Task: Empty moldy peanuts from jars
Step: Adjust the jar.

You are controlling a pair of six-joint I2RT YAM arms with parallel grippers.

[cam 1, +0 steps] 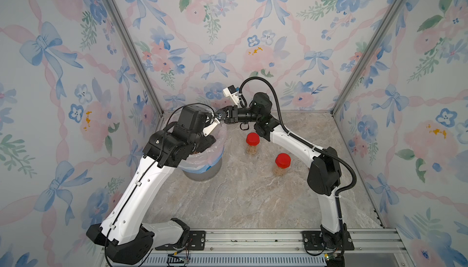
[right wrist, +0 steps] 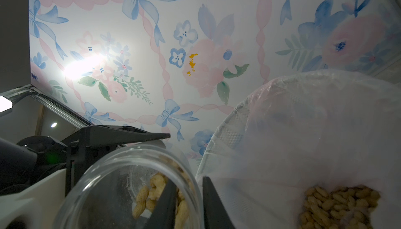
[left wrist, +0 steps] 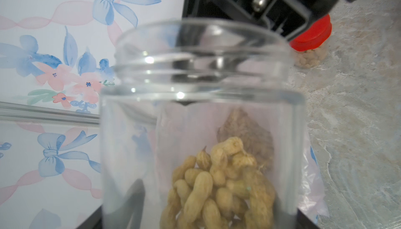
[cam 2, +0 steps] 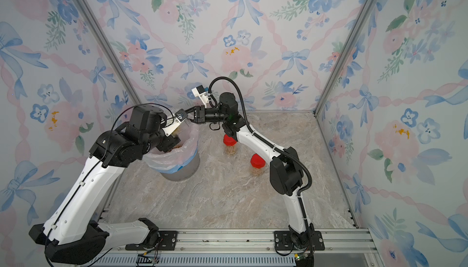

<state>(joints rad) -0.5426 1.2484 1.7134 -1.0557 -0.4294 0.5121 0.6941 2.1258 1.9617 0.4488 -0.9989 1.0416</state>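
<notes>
Here, above the marbled table (cam 1: 253, 202), your two arms meet at the grey bin (cam 1: 202, 172) with its pinkish liner (cam 1: 220, 139), far back on the left.

Your left gripper (cam 2: 171, 143) dips into the bin's mouth. It is clamped on the body of the open jar (left wrist: 201, 86) and holds it tilted over the liner.

Your right gripper (right wrist: 188, 180) comes in level from the opposite side and is closed on that jar's rim. The right wrist view shows one finger (right wrist: 165, 206) inside the mouth and the other outside the glass. A small round emblem (cam 2: 180, 116) on this gripper is too small to read.

One red-lidded jar (cam 1: 252, 143) stands upright just right of the bin. A second red-lidded jar (cam 1: 282, 164) stands nearer the front. Both are capped, have nuts inside, and sit well apart from either gripper.

The moldy peanuts (left wrist: 217, 184) lie in a clump inside the open jar. A heap of peanuts (right wrist: 336, 204) sits at the bottom of the liner, below and beside the right gripper.
</notes>
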